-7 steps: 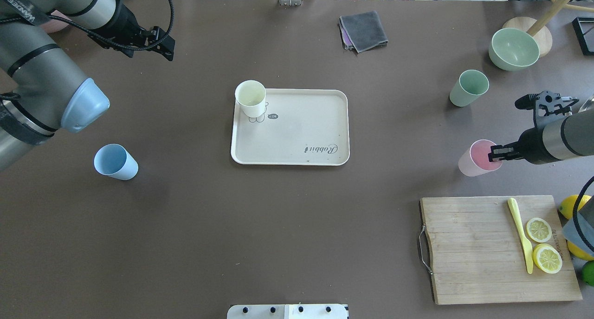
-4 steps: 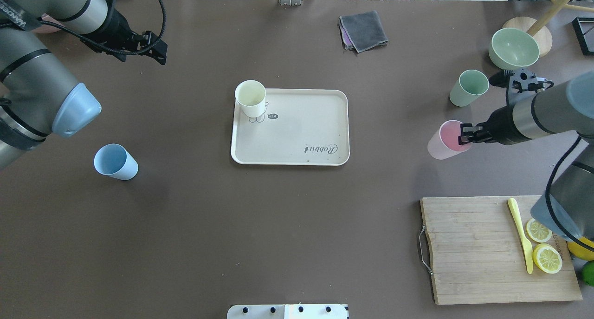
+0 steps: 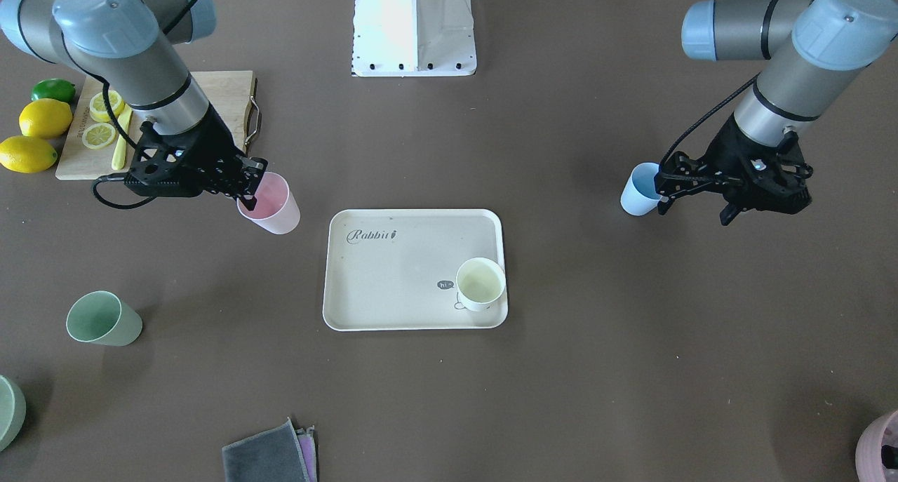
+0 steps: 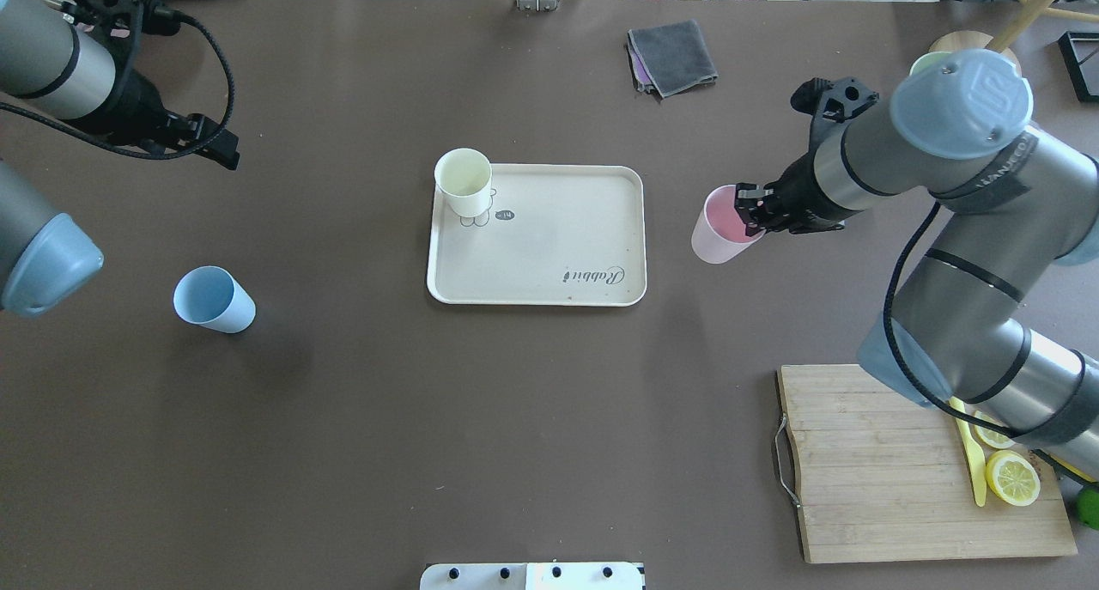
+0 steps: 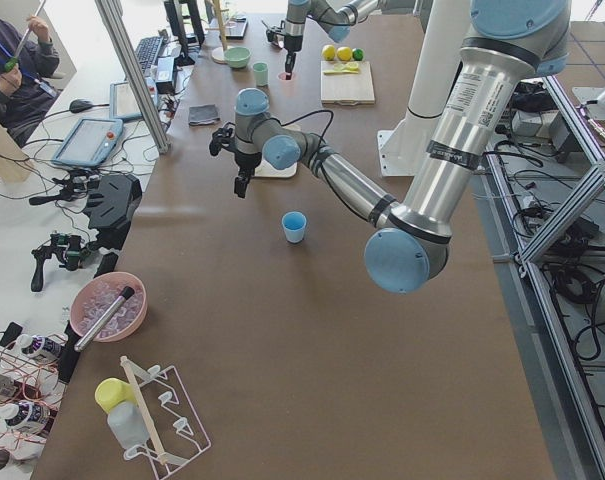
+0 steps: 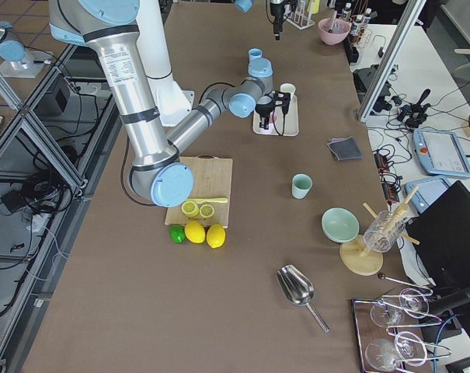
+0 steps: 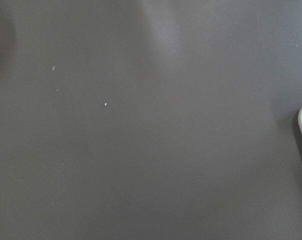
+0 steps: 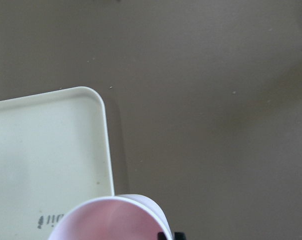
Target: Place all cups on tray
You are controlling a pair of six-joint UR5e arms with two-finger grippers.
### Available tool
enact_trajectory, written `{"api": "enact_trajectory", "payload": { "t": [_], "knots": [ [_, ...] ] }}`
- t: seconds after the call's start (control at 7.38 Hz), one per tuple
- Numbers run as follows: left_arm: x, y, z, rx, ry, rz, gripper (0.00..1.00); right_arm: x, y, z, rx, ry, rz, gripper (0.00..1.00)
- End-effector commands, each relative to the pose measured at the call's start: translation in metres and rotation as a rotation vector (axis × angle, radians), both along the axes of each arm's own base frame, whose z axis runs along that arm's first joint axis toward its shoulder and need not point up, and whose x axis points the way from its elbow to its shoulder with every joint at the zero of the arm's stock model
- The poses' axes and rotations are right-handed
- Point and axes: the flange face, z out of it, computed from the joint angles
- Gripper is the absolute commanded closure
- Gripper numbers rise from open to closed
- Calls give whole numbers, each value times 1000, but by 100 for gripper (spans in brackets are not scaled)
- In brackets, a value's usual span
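The beige tray (image 4: 558,238) lies mid-table with the cream-white cup (image 4: 464,182) upright in its far left corner. My right gripper (image 4: 751,212) is shut on the rim of the pink cup (image 4: 719,231) and holds it above the table, just right of the tray's right edge. The right wrist view shows the pink rim (image 8: 111,220) next to the tray corner (image 8: 46,150). The blue cup (image 4: 215,300) stands at the left. The green cup (image 3: 104,318) stands at my right side and is hidden behind the right arm in the overhead view. My left gripper (image 4: 219,148) is open, empty and raised at the far left.
A wooden cutting board (image 4: 867,461) with lemon slices and a yellow knife is at the near right. A folded grey cloth (image 4: 672,56) lies at the far middle. A green bowl (image 3: 7,412) and a mauve container (image 3: 880,447) sit at the table's far corners.
My right gripper has carried the pink cup left and farther out, up to the tray's right edge. My left arm has drawn back to the left, away from the tray.
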Motion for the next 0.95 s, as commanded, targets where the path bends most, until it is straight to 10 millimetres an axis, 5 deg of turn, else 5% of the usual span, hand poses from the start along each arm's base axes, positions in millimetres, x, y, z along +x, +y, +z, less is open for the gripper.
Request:
{"api": "enact_trajectory", "payload": {
  "t": [0.0,0.27,0.54,0.68,0.81],
  "knots": [
    [-9,12,11,-6,-13,-4,1,-72,17,-42,-19,37,8,100],
    [-9,12,11,-4,-13,-5,1,-123,22,-27,-5,103,0,100],
    [-9,12,11,-4,-12,-6,1,-130,18,-31,-1,105,-2,100],
    [-9,12,11,-5,-13,-6,1,-136,12,-35,-1,108,1,82],
    [-9,11,13,-6,-15,-5,1,-135,10,-39,10,95,10,31]
  ]
}}
